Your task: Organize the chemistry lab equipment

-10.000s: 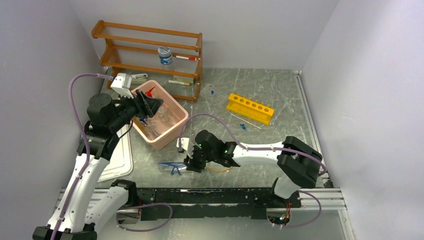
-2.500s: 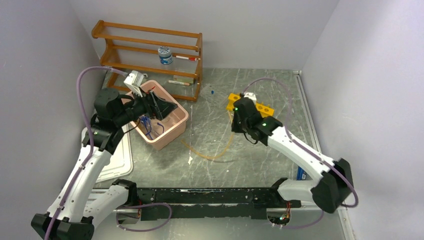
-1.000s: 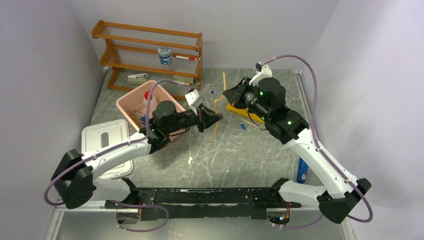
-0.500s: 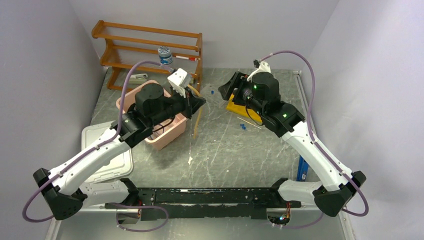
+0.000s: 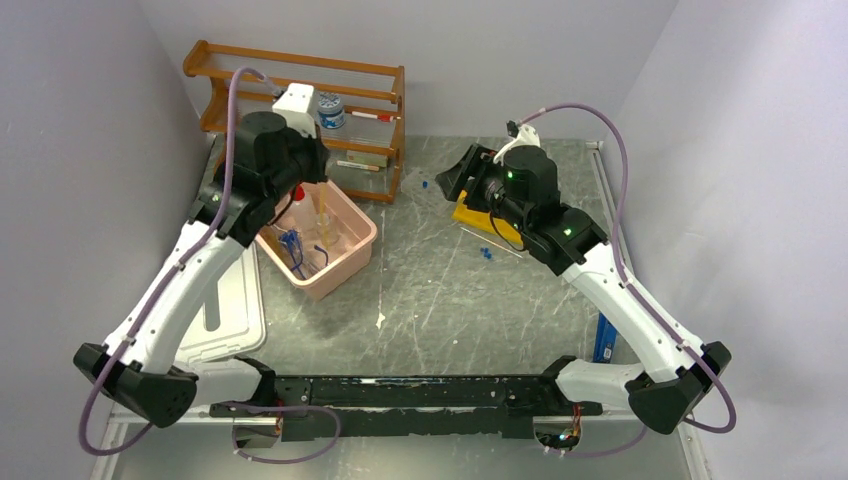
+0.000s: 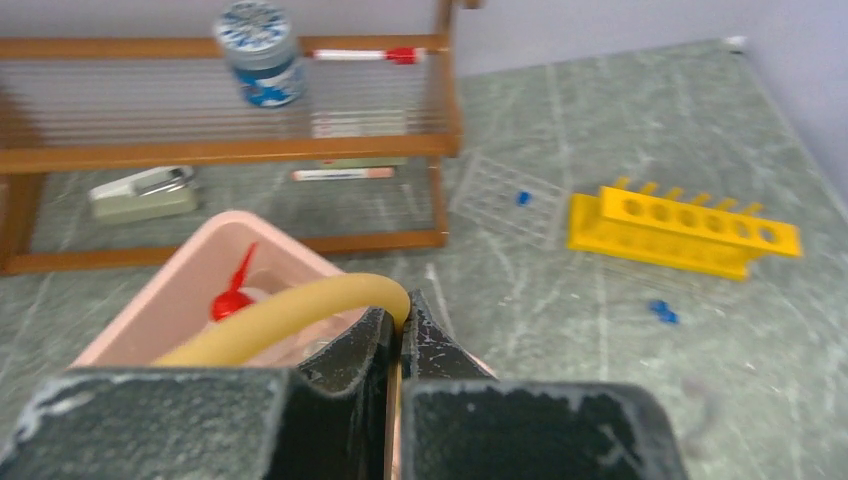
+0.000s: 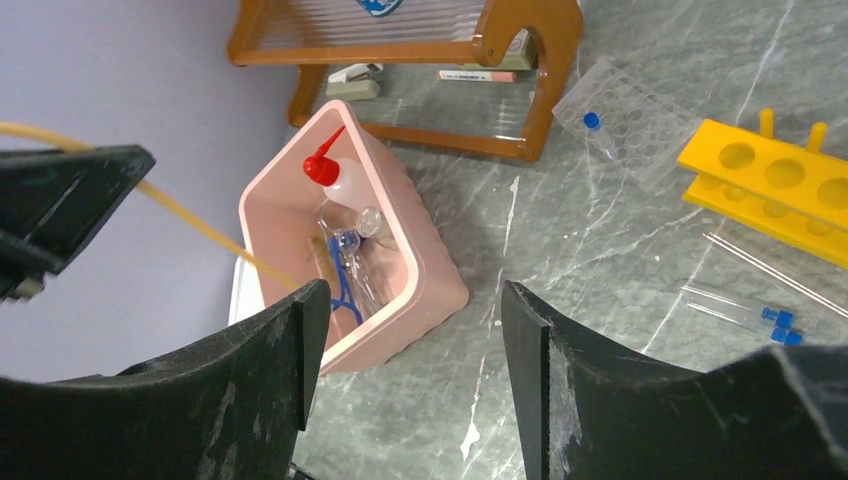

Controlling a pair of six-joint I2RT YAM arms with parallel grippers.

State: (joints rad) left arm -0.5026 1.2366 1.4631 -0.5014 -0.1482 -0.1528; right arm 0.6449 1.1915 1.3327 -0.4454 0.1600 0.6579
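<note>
Top external view first, and we find the left gripper (image 5: 314,180) up high over the pink tub (image 5: 352,256), jaws clamped together on the amber tubing (image 5: 322,212). We see the tubing hang down from that grip, its lower end inside the tub. Left wrist view backs us up: the two fingers (image 6: 345,352) are pressed tight on the hose, which curls away to the left above the tub.

Down in the tub we spot the squeeze bottle (image 7: 343,180), red nozzle aimed at the far corner. The goggles (image 7: 345,288) lie just beside it, blue frame showing. Some small clear glassware sits between them, though we cannot make out its shape.

Over to the other side now. We have the right gripper (image 7: 410,340) raised above the table (image 5: 450,300), jaws standing well apart with nothing between them. From above it hovers by the yellow rack (image 6: 685,232), which lies on the table well apart from the tub, its holes facing up.

On the near side of the rack, blue-capped tubes (image 7: 750,315) lie loose on the marbled surface. A clear holed tray (image 7: 625,120) rests between the rack and the wooden shelf (image 5: 300,90). On that shelf we pick out a jar (image 6: 258,50) with a blue-and-white lid. A white lid (image 5: 225,320) lies flat on the table, left of the tub.
</note>
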